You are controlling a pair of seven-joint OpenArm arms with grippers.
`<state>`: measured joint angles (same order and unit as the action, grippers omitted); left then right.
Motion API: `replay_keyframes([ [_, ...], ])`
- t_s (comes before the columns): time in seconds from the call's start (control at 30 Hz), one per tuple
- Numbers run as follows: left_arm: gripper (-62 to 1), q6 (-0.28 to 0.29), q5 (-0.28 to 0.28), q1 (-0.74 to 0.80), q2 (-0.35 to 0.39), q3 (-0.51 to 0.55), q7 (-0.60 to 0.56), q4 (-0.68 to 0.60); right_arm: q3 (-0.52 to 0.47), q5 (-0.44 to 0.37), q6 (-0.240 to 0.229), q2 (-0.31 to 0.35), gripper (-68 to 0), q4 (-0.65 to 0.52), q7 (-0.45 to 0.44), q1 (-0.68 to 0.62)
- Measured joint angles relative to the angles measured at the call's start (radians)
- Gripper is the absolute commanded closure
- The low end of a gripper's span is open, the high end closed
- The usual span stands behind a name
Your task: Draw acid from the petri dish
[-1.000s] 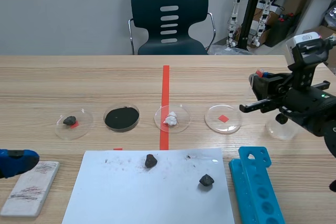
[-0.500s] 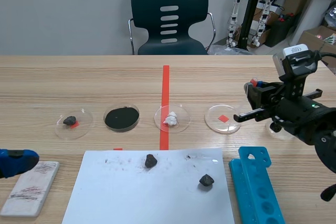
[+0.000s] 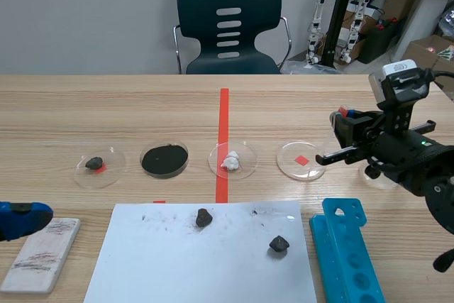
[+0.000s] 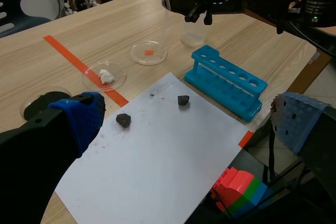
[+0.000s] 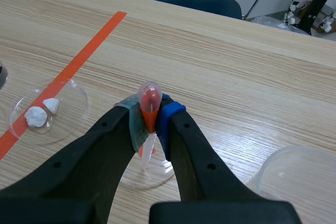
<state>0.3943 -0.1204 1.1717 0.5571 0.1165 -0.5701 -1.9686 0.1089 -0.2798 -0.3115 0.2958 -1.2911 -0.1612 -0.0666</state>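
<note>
Dropper (image 5: pixel 149 102) pinched in my right gripper (image 5: pixel 150 119) hangs above the petri dish (image 3: pixel 289 164); I'd lower its tip next, left gripper (image 4: pixel 189 121) fingers spread.

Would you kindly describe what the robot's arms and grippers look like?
Both arms are black. The left gripper has thick black fingers with blue dotted pads. The right gripper has one grey-green pad and one blue. The right arm carries a white camera box.
</note>
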Motion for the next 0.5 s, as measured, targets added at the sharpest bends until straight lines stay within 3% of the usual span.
replay_keyframes([
  [0.5,-62.3,0.0,0.0,0.0,0.0,0.0,0.0,0.0,0.0,0.0,0.008,0.0,-1.6,0.0,0.0,0.0],
])
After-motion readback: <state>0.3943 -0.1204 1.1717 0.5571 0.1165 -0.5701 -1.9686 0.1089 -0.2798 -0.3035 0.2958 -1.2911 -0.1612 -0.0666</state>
